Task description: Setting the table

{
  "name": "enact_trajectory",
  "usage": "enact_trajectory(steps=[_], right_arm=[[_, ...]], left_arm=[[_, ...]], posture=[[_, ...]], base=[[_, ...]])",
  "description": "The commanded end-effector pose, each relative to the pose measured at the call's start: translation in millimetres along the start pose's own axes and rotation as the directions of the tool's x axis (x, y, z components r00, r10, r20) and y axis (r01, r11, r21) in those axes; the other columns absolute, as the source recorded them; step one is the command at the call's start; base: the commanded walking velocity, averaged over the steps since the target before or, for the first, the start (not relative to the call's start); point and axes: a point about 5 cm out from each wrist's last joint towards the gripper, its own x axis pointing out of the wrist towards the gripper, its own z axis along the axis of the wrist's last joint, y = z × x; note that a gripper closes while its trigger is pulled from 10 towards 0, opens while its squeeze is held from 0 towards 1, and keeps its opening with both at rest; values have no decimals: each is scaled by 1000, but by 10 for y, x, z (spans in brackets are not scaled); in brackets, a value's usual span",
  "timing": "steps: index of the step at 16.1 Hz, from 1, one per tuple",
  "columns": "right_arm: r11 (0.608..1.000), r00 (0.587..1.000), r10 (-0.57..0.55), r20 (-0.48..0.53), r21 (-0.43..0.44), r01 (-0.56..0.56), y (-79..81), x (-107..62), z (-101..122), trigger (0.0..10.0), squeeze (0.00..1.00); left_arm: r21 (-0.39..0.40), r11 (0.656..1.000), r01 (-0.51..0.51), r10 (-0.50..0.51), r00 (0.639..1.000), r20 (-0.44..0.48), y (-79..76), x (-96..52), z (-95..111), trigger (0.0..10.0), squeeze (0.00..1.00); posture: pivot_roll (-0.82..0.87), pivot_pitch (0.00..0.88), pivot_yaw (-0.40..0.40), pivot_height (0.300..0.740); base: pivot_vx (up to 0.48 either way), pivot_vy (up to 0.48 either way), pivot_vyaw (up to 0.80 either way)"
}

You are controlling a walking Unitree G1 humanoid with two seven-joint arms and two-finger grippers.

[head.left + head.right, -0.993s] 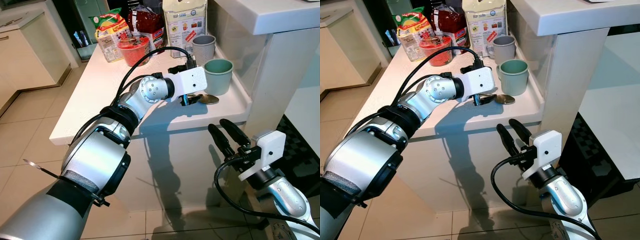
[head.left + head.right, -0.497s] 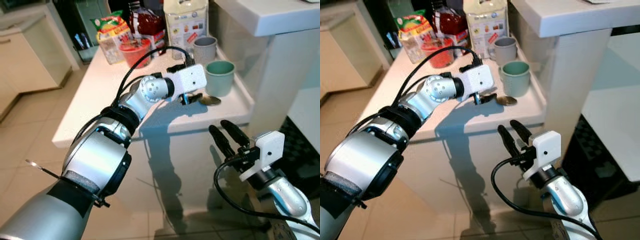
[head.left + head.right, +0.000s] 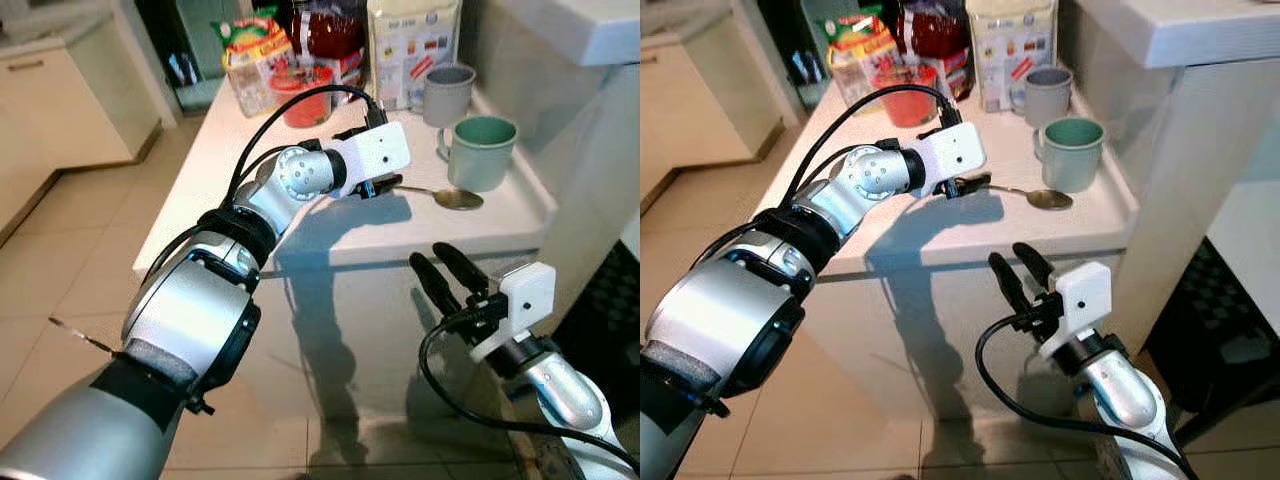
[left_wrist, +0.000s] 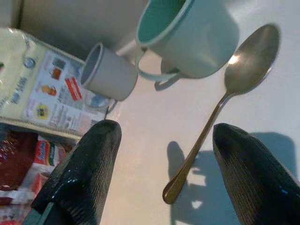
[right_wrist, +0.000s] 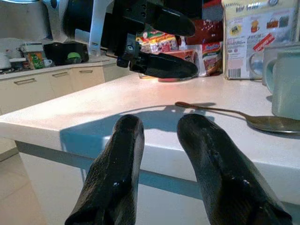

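A metal spoon (image 3: pixel 446 196) lies flat on the white table (image 3: pixel 215 190), its bowl just before a green mug (image 3: pixel 484 152). A grey mug (image 3: pixel 447 90) stands behind that. My left gripper (image 3: pixel 383 187) hovers low over the table at the spoon's handle end, open. In the left wrist view the spoon (image 4: pixel 220 108) lies on the table between the spread fingers (image 4: pixel 89 159), touching neither. My right gripper (image 3: pixel 428 257) hangs below the table's front edge, open and holding nothing.
A red bowl (image 3: pixel 300 100), snack packets (image 3: pixel 250 65) and a white bag (image 3: pixel 412 45) crowd the table's far end. A white counter pillar (image 3: pixel 590 130) stands close on the right. Cabinets (image 3: pixel 60 110) and tiled floor lie to the left.
The spoon, earlier at the left gripper's fingertips, now lies free on the table with its handle showing; the gripper has drawn back from it. The camera has also shifted.
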Motion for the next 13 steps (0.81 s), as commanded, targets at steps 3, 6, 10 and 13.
enact_trajectory(steps=[3,6,10,13], right_arm=[[1000,1000,2,-4,-1,-2,20,8,3,10000,0],[1000,1000,-3,-2,-1,3,23,15,3,10000,0],[1000,1000,-13,-5,3,13,23,15,-3,10000,0],[999,999,-40,-33,14,40,-15,4,-29,10000,0]], left_arm=[[-3,1000,20,-19,1000,8,1,-8,1,0,0],[3,1000,18,-18,1000,-1,0,0,5,0,0],[5,999,32,-32,999,-13,-11,0,-8,0,0],[6,999,36,-36,999,-16,-19,1,-13,0,0]], posture=[[-194,0,188,740],[-194,0,190,740],[-195,0,196,740],[-197,0,196,740]], base=[[0,0,0],[0,0,0],[0,0,0],[0,0,0]])
